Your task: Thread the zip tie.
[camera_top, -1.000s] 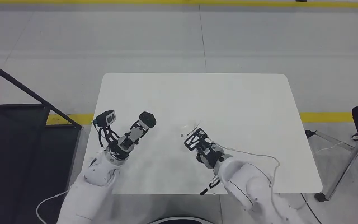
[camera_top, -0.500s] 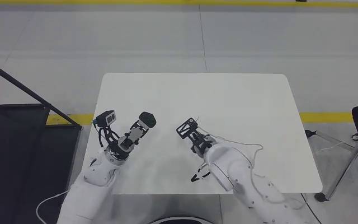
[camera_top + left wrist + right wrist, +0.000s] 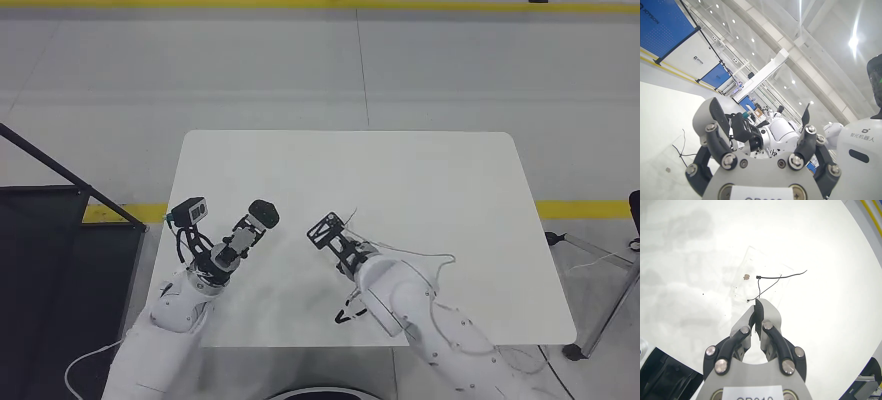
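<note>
Right wrist view: the zip tie [image 3: 772,277] is seen on a clear sheet [image 3: 761,262], one strand apparently pinched in the right gripper's [image 3: 756,301] clenched jaws at the sheet's edge. The left gripper [image 3: 761,108] is released, empty. Threading is judged unfinished.

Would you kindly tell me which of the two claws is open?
The left claw: its fingers stand wide apart, holding nothing, while the right claw is shut on a zip tie.
</note>
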